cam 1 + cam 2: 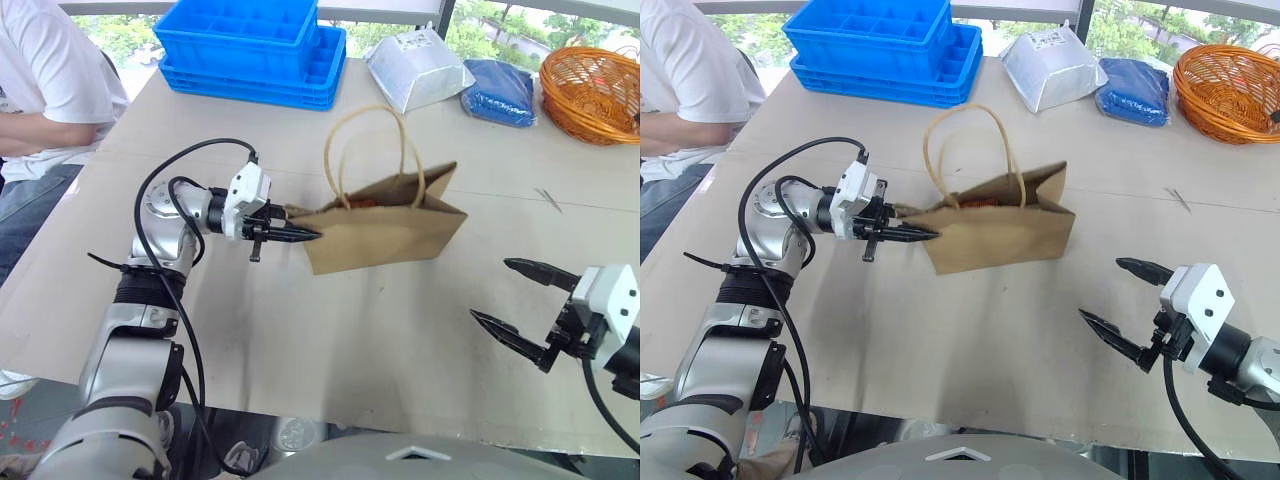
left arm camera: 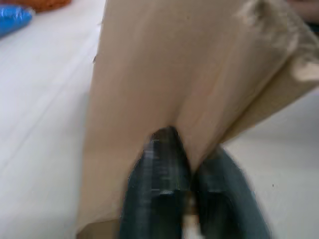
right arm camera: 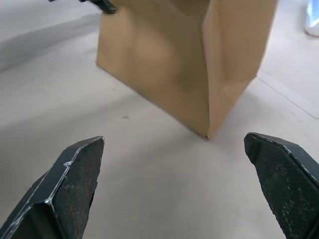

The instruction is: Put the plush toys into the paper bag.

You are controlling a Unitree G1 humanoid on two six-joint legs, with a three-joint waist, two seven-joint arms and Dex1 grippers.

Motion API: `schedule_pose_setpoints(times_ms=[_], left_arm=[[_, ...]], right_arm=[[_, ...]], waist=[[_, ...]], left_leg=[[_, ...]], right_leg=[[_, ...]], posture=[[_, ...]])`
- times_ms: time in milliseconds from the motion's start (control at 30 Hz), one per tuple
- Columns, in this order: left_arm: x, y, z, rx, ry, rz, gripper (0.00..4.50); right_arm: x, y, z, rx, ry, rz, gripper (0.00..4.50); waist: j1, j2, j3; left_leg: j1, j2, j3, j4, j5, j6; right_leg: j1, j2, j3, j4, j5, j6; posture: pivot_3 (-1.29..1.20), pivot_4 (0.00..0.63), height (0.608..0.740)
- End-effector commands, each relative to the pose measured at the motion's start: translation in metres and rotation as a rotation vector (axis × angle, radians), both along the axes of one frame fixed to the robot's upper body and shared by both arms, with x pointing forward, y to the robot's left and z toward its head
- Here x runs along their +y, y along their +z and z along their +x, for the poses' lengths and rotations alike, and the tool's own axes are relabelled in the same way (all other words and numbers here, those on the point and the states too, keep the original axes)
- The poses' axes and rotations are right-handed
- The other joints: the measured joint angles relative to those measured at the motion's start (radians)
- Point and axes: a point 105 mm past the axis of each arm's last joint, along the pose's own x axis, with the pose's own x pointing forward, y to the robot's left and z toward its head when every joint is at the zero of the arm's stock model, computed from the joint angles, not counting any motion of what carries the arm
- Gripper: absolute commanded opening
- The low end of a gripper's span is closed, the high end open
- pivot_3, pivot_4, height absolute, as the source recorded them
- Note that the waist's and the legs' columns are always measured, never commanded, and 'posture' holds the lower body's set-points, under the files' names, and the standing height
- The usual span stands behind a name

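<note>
A pale beige counter fills the scene, with faint seams crossing its matte surface. At its far edge, toward the left corner, stand stacked blue plastic crates with divided compartments. Further along the far edge lie a silver-white foil pouch and a blue pouch, just beside each other. A woven orange basket sits at the far right corner. Beyond the far edge, windows show green foliage in daylight. A person in a white shirt sits at the left edge of the counter.
</note>
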Motion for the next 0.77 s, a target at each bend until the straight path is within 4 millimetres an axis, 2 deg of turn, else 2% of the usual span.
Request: schedule_pose_setpoints(times_ms=[33,233,333,467,633,767], left_arm=[[0.006,0.020,0.007,-0.027,0.091,-0.063,2.05],[0.018,0.036,-0.010,0.036,0.216,-0.130,4.47],[0.033,0.037,-0.025,0.084,0.326,-0.133,4.47],[0.049,0.027,-0.049,0.145,0.458,-0.119,4.47],[0.082,0.011,-0.083,0.227,0.625,-0.102,4.47],[0.100,-0.001,-0.104,0.300,0.684,-0.064,4.47]], right_arm=[[-0.005,0.006,0.003,-0.056,-0.005,-0.016,4.50],[-0.012,0.003,0.008,-0.057,0.012,-0.020,4.50],[-0.022,0.004,0.010,-0.108,-0.007,-0.053,4.50],[-0.036,0.005,0.008,-0.146,-0.038,-0.068,4.50],[-0.068,-0.001,-0.010,-0.129,-0.119,-0.147,4.50],[-0.083,-0.007,-0.025,-0.083,-0.134,-0.194,4.50]], waist=[[0.000,0.000,0.000],[-0.005,0.000,0.000],[-0.010,0.000,0.000],[-0.012,0.001,0.000],[-0.007,0.001,0.000],[-0.001,0.001,0.000]], left_leg=[[0.000,0.000,0.000,0.000,0.000,0.000],[0.001,0.000,0.000,0.000,0.001,-0.002],[0.002,0.005,0.001,0.000,0.001,-0.002],[0.003,0.006,0.002,0.000,0.001,-0.002],[0.013,0.006,0.003,-0.002,-0.001,0.000],[0.015,0.006,0.003,-0.003,-0.001,0.001]], right_leg=[[0.000,0.000,0.000,0.000,0.000,0.000],[0.000,-0.001,0.001,0.001,0.000,0.000],[0.000,-0.001,0.002,0.003,0.000,0.000],[0.001,-0.005,0.002,0.003,-0.001,0.000],[0.009,-0.007,0.002,0.002,-0.003,0.002],[0.011,-0.008,0.002,0.002,-0.007,0.001]], posture=[[0.00,0.150,0.740],[0.00,0.150,0.740],[0.00,0.150,0.740],[0.00,0.150,0.740],[0.00,0.150,0.740],[0.00,0.150,0.740]])
